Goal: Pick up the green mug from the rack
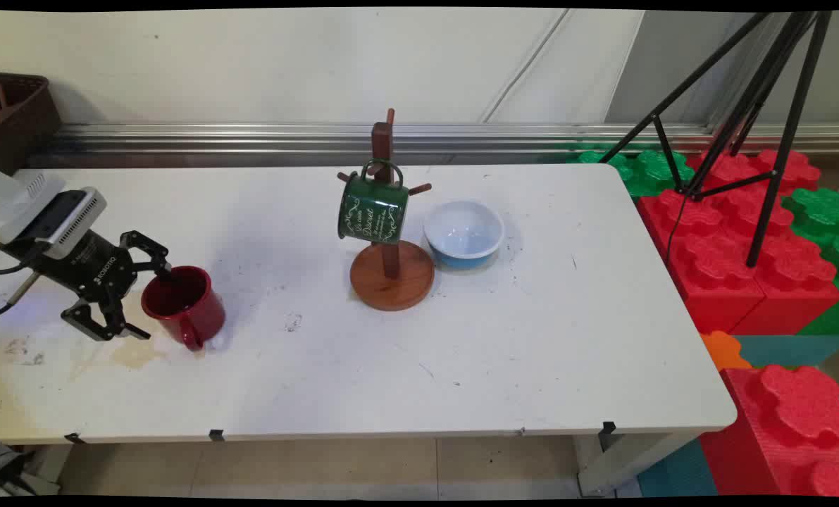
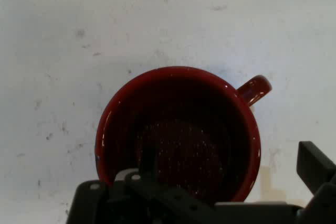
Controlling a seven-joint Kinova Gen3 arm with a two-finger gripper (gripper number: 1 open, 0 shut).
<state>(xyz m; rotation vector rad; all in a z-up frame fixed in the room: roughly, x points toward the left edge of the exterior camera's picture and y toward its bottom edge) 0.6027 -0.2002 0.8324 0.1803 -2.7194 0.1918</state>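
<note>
A red mug sits on the white table near its left end, with its handle towards the table's near edge. My gripper comes in low from the left and is open. One finger reaches into the mug's mouth and the other finger stays outside, on the near side. In the hand view I look down into the red mug, whose handle points to the upper right. My gripper straddles the mug's wall: one finger is inside and the other finger outside.
A wooden mug tree stands mid-table with a green mug hanging on it. A pale blue bowl sits just to its right. A dark basket is at the back left. A black tripod and red and green foam blocks stand beyond the table's right end.
</note>
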